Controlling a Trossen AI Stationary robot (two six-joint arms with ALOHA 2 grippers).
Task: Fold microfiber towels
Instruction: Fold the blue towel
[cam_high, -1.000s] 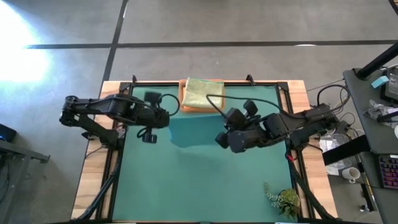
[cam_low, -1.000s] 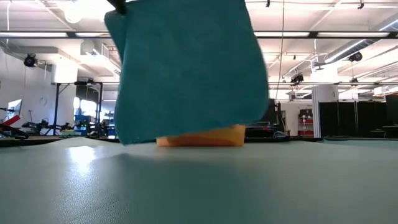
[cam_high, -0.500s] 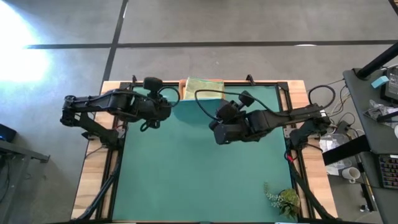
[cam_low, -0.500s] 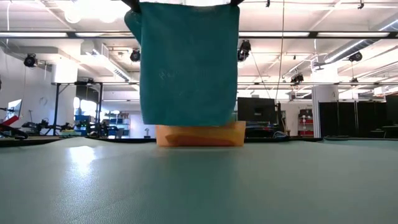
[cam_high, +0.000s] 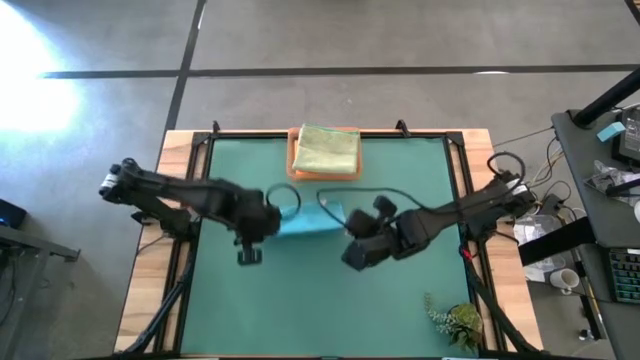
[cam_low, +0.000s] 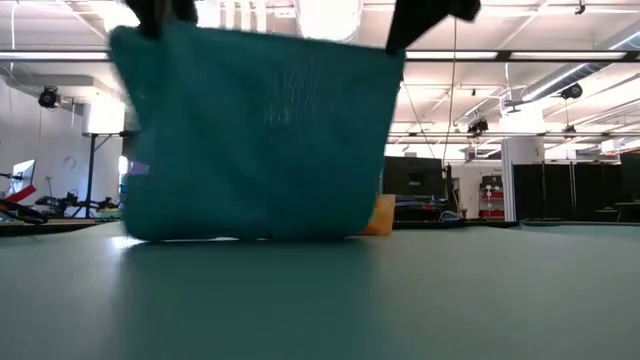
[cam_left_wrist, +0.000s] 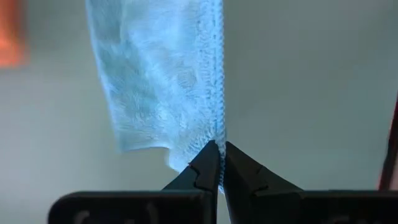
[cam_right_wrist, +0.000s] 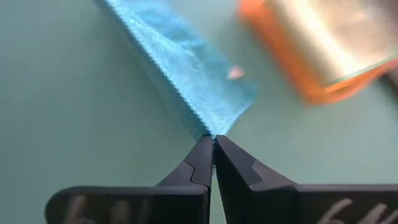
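The floor (cam_high: 400, 40) is grey polished concrete, crossed by dark seams, with a bright patch of glare (cam_high: 40, 80) at one side. Overhead run rows of strip lights (cam_low: 520, 58) under a white ceiling hung with ducts (cam_low: 170, 100). Far back stand a dark monitor (cam_low: 410, 178), black partitions (cam_low: 560, 190) and a rack on a tall stand (cam_low: 100, 170). A cluttered desk (cam_high: 610, 200) (cables, a white cup (cam_high: 566, 279)) sits beside the table.
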